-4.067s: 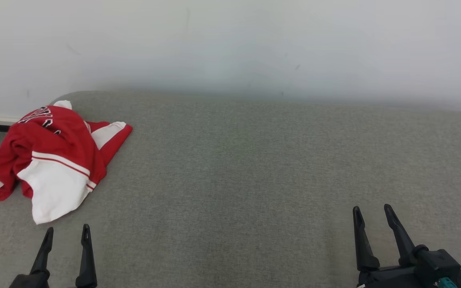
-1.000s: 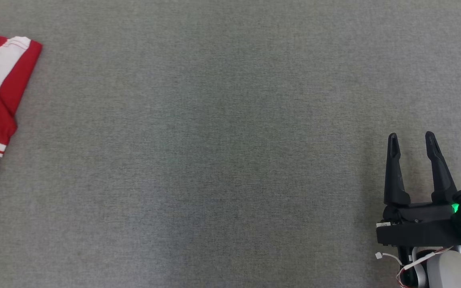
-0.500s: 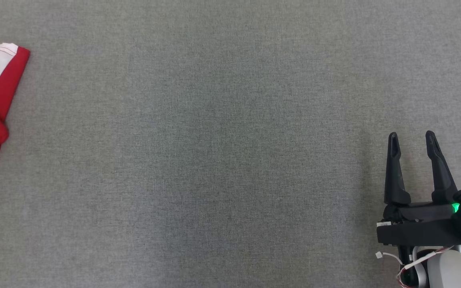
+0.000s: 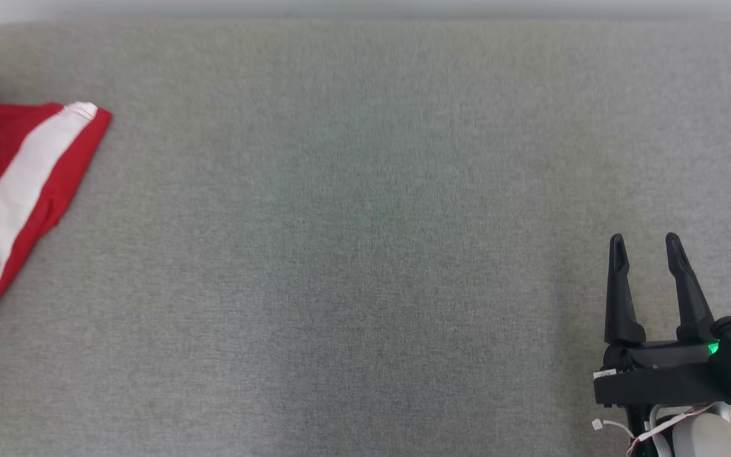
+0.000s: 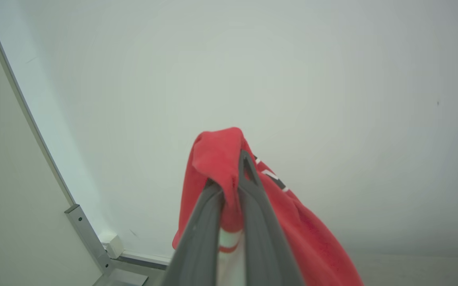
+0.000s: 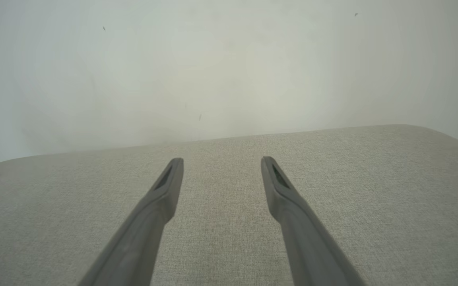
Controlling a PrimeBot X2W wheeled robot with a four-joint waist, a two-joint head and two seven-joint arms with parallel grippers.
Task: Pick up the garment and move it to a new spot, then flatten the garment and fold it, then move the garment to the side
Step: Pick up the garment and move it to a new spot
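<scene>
**A:** Where is the garment (image 4: 19, 184)?

**B:** At the far left edge of the head view, on the grey padded surface (image 4: 365, 254). It is red with a broad white stripe. One end lies spread toward the middle of the surface, and the rest runs out of the picture.

**A:** Is anything holding it?

**B:** Yes. In the left wrist view the left gripper (image 5: 231, 178) has its two fingers pressed together on a fold of red cloth. The cloth bunches over the fingertips and drapes down on both sides, with a bit of white showing lower between the fingers. Behind it is a pale wall (image 5: 312, 79), and a metal frame (image 5: 86, 234) runs down in the corner.

**A:** Is it lifted clear of the surface?

**B:** I cannot say for sure. The pinched part seems raised, but the head view cuts the garment off, so the rest is hard to judge.

**A:** And the other arm?

**B:** The right gripper (image 4: 644, 237) is at the lower right, well apart from the garment, with its fingers spread and nothing between them. A small green light (image 4: 712, 348) glows on its body. Its own wrist view shows both fingers above bare grey fabric — with a sliver of red cloth at the far left edge.
</scene>
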